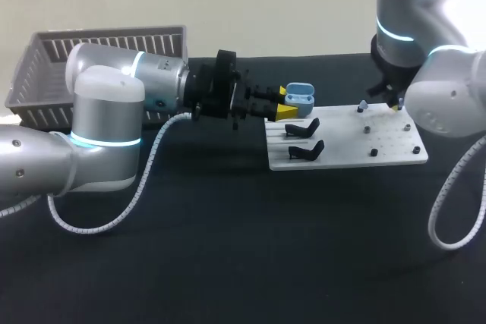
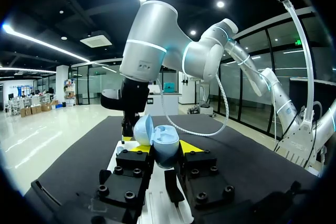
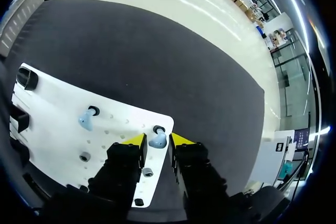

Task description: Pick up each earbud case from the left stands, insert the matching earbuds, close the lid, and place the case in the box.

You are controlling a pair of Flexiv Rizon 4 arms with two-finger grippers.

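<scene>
Robotics lab, bench-test setup. What shows it: two robot arms at one desk (image 1: 228, 263), left arm (image 1: 99, 119) and right arm (image 1: 418, 13), with white-grey shells and glowing light rings at the joints. White spiral cable conduit (image 1: 162, 136) loops off the left arm. The desk has a plain black cover. On it lies a white fixture plate (image 1: 395, 158) dotted with a grid of holes, with black stands (image 1: 306, 149) and small pegs (image 1: 373, 153) fixed to it, jig-style. A grey slatted box (image 1: 45, 73) sits at the desk's far left. The right wrist view shows the same plate on the black cover.
</scene>
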